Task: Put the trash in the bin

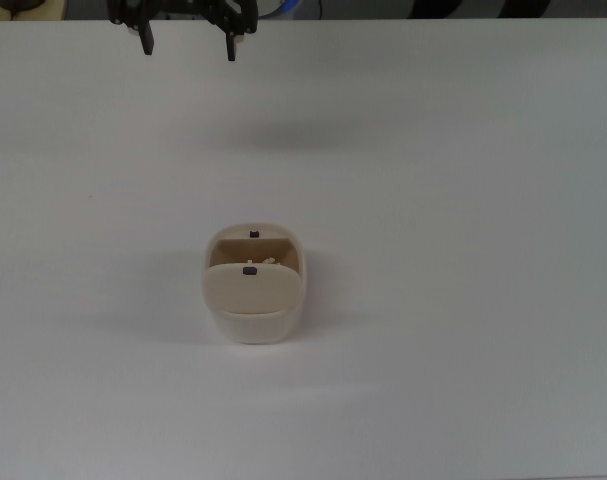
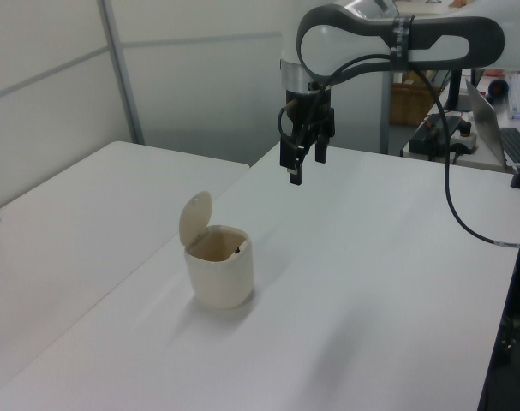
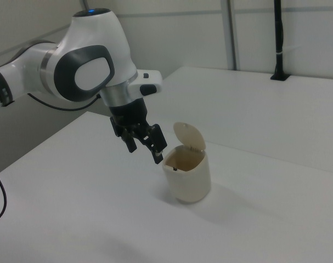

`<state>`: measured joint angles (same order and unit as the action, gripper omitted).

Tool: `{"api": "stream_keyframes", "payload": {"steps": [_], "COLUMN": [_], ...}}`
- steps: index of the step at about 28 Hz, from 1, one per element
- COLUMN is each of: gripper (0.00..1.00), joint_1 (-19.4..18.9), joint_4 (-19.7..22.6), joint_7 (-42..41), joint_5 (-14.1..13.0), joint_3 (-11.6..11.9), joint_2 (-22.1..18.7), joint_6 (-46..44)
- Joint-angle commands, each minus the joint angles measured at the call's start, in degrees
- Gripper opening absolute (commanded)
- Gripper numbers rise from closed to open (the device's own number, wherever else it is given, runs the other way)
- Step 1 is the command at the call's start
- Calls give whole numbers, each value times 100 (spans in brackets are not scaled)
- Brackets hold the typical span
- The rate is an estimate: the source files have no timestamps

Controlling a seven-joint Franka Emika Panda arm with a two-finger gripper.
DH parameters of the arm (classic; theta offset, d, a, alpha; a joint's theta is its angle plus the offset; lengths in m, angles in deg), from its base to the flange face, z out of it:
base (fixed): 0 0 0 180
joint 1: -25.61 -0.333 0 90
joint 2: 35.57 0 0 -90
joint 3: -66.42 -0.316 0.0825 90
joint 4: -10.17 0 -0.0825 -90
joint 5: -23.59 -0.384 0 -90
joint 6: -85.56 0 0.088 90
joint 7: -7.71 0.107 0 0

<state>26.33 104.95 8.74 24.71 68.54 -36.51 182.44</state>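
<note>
Above the white surface (image 2: 371, 257), well apart from the bin (image 2: 219, 272), my fingers (image 1: 230, 45) hang spread with nothing between them. Its flap lid (image 2: 194, 218) stands tipped up. A pale scrap of trash (image 1: 267, 262) peeks from inside its opening in the top view.
</note>
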Motion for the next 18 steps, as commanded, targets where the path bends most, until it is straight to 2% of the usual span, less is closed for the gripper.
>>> {"api": "stream_keyframes", "payload": {"steps": [1, 18], "gripper": [100, 100], "joint_1": [95, 104], "joint_4": [155, 77], "joint_7": [-86, -86], "joint_5": [-42, -42], "joint_3": [-80, -36], "joint_2": [-134, -152], "joint_6": [120, 94]}}
